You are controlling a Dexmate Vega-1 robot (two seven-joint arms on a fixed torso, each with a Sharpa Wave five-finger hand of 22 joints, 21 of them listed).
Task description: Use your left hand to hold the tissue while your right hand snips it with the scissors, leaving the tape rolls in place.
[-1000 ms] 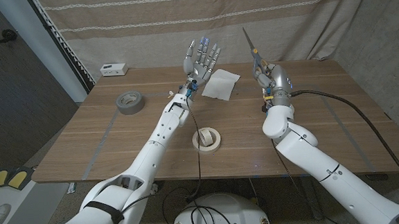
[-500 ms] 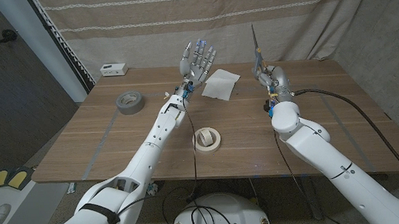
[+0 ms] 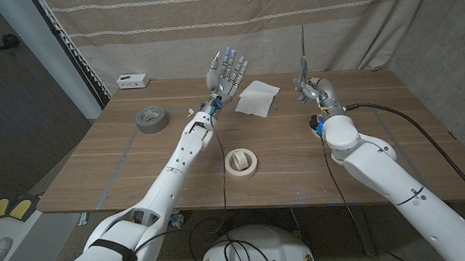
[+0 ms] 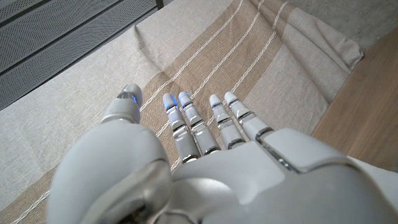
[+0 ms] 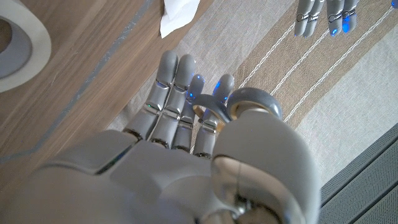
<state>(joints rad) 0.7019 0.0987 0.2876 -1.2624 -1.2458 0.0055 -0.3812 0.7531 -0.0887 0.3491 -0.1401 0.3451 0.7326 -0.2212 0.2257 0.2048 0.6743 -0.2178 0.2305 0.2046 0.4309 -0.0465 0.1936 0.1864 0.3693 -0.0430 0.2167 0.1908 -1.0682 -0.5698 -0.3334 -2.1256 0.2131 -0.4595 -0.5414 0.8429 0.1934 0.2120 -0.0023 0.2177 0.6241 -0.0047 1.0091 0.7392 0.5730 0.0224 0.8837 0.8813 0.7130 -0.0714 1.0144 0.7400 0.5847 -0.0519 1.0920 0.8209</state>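
Since the earlier frames the right robot hand (image 3: 309, 89) has swung toward the right of the frame and turned the scissors (image 3: 303, 53) from a leftward lean to nearly upright, while the left robot hand (image 3: 226, 72) has slid a little left. Now, in the head view, the left robot hand is raised above the tabletop (image 3: 137, 165) in the upper middle of the frame, fingers spread apart and pointing up, holding nothing; in its wrist view the same hand (image 4: 205, 162) shows straight, parted fingers against the striped curtain (image 4: 93, 93). The tissue (image 3: 256, 98), a white sheet, lies flat on the tabletop just right of and below that hand, apart from it, between the two hands. The right robot hand is clamped on the scissors' handles, right of the tissue, with the blades rising thin and close together in front of the curtain; in the right wrist view, fingers (image 5: 168, 99) curl around a handle loop (image 5: 214, 112), with the tissue's corner (image 5: 177, 15) near the frame's top. A grey tape roll (image 3: 152, 118) lies flat at the left of the tabletop and a cream one (image 3: 241, 161) lies flat in the lower middle, both well apart from the hands. A small white box (image 3: 131, 80) sits at the tabletop's far left corner.
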